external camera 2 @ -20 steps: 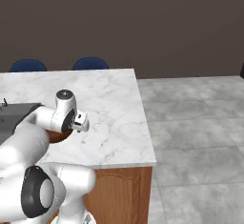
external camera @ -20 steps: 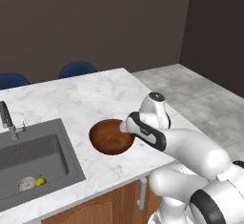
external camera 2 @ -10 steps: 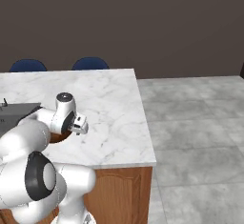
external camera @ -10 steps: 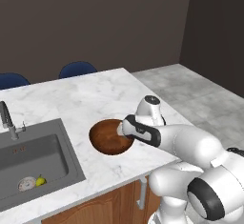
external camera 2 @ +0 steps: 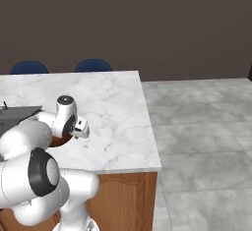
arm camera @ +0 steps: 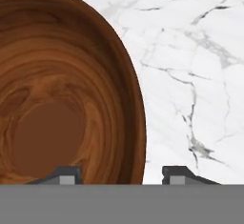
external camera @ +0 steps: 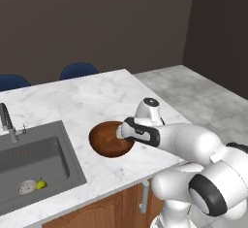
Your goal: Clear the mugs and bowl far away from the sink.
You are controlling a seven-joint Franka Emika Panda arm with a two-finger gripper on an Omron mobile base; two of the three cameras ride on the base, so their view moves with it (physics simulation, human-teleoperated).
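Nowhere legible writing; fingers straddle bowl rim

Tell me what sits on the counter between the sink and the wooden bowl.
Nothing: in the left base view, only bare marble counter separates the sink from the bowl.

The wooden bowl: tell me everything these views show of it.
The wooden bowl is wide, round and brown with a glossy, grained inside, and it holds nothing. It sits upright on the marble counter, just right of the sink. The gripper straddles its rim, one fingertip inside, one outside; contact isn't clear.
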